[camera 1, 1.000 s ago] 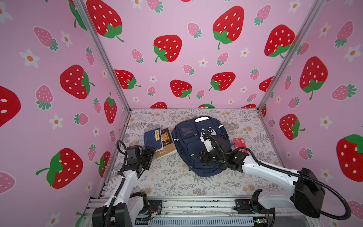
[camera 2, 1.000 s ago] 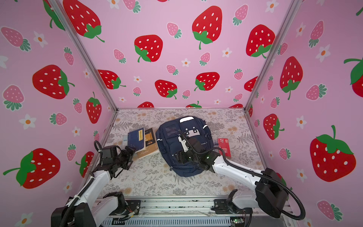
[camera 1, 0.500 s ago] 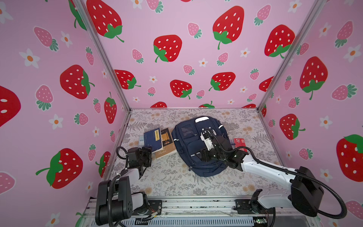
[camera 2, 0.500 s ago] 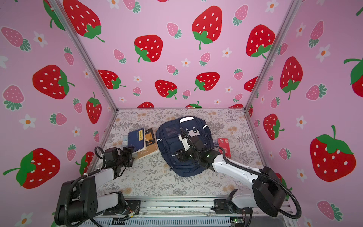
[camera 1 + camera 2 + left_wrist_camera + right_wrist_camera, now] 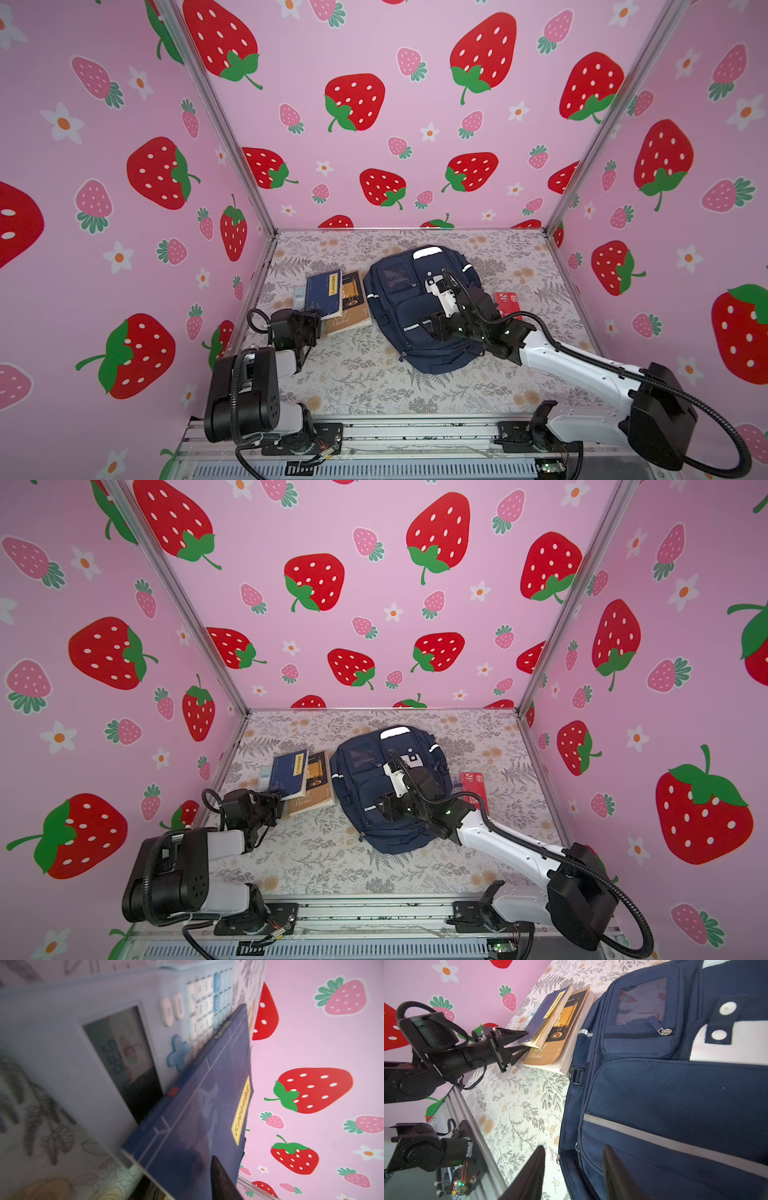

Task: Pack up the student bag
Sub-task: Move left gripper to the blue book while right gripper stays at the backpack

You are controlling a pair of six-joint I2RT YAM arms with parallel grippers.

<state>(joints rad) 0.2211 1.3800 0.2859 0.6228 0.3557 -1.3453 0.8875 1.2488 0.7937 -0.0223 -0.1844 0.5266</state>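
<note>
Top views: student bag (image 5: 395, 291) lies flat mid-bench, front up, and every zip I can see is closed. Blue book (image 5: 323, 293), brown book (image 5: 353, 309) and calculator (image 5: 297, 296) are stacked just left of it, with a red packet (image 5: 508, 302) just right of it. Nothing looks packed, so I'd call this early: bag unopened, every item left to go. Bare bench (image 5: 374, 395) in front of the bag is my open room. The book stack sits near the left wall, so there's little margin there.

Left wrist: blue book (image 5: 197, 1115) overlaps calculator (image 5: 93, 1043), and one of my fingers (image 5: 220, 1180) is on its cover.

Right wrist: left jaws are closing on the blue book's (image 5: 548, 1009) near corner, one finger above, one below. Right jaws are released and hold nothing, one finger over the bench, one over the bag's (image 5: 675, 1095) side edge. Brown book (image 5: 560, 1043) is just beside the bag. Can't tell if they touch.
</note>
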